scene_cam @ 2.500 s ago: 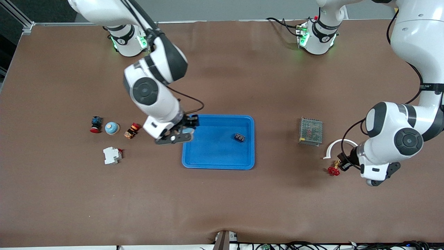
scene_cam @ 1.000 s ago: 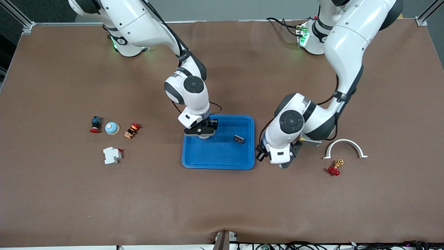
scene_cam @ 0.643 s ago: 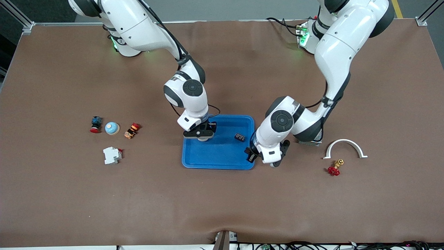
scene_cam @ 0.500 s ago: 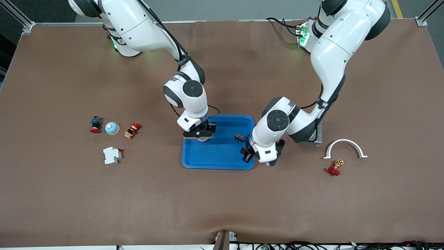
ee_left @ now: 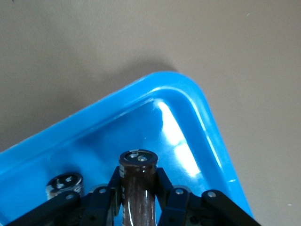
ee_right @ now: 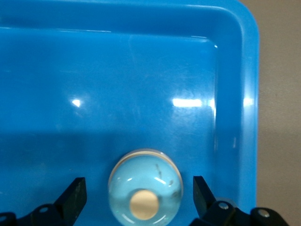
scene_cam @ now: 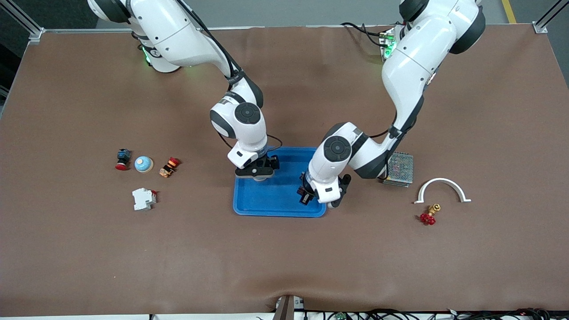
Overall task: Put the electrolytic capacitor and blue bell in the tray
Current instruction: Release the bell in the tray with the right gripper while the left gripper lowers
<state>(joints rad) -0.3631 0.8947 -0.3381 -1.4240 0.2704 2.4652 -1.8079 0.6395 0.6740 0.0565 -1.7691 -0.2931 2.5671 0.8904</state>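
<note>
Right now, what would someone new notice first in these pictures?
Probably the bright blue tray in the middle of the table, with both robot arms reaching over it. The right claw stands open on either side of a blue bell resting on the tray floor, at the right arm's end of the tray. The left claw is shut on a dark capacitor, held over the tray's other end.

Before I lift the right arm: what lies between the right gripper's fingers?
The blue bell, on the tray floor, with a gap to each finger of the open right gripper; the right wrist view shows it.
</note>
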